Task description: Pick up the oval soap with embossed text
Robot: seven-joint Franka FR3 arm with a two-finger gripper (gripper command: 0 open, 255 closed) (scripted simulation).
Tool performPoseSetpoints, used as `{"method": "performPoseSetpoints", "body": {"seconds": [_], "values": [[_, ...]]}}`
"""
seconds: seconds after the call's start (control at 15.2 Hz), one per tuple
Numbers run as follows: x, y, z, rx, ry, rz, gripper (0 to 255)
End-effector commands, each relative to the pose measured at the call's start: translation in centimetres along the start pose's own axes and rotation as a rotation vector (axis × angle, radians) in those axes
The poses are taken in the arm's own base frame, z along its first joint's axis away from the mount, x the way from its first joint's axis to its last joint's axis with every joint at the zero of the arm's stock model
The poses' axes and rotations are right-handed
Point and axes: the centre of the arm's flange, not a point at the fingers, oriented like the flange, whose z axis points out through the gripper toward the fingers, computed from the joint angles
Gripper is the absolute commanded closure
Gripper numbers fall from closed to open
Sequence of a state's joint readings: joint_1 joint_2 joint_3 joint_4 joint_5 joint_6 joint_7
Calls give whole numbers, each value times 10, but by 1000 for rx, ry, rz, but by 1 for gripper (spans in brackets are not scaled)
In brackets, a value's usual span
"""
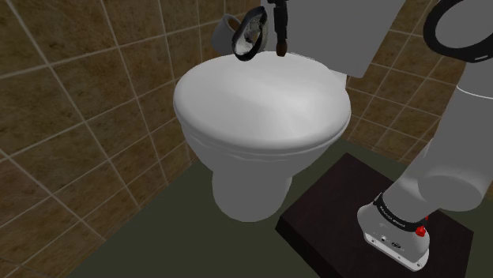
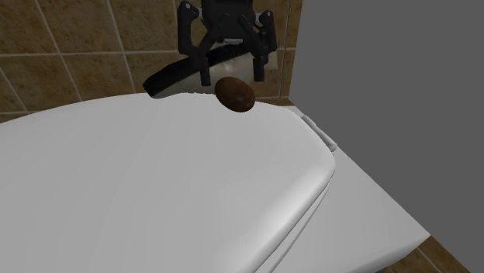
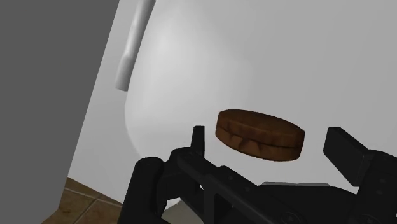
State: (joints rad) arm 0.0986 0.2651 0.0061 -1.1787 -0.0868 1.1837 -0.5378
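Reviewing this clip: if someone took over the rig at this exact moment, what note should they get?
Gripper: open, one finger on each side of the soap, neither touching it.
Soap: brown oval, at the back of the closed toilet lid, right under the gripper.
Done: the approach; the fingers are lined up around the soap.
Left: close on the soap, then lift it off the lid.
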Motion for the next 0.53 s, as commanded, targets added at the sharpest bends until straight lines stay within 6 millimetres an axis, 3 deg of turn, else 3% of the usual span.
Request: {"method": "performPoseSetpoints", "body": {"seconds": [0.0,0.2,0.26,0.46], "values": [[3,1,11,-1,1,-1,0],[5,1,19,-1,1,-1,0],[5,1,18,0,1,-1,255],[5,1,18,0,1,-1,255]]}}
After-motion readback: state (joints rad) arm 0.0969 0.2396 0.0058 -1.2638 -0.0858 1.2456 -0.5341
